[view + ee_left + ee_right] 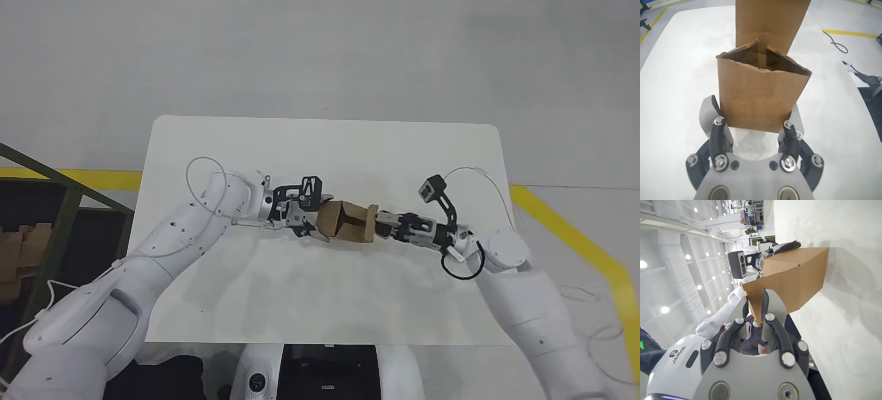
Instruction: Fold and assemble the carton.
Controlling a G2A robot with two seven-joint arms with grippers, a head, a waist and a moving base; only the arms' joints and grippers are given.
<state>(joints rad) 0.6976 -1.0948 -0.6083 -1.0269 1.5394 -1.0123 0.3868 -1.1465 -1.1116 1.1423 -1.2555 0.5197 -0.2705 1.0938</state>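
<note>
Centre: the brown cardboard carton (347,220) blocks the line between my grippers.
9 o'clock: my left gripper (314,222) bars that side.
3 o'clock: my right gripper (380,225) bars that side.
12 and 6 o'clock: bare white rectangular table (330,300), passable.

A white surface (300,310) with rounded corners stands on a pale grey floor (320,50). Yellow floor tape (570,240) runs at 3 and 9 o'clock. A dark green frame (38,165) stands at 9 o'clock. Round ceiling lights (665,309) glow overhead.

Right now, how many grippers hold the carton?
2. The left gripper clasps one end of the carton; the right gripper pinches a flap at its opposite end.
</note>
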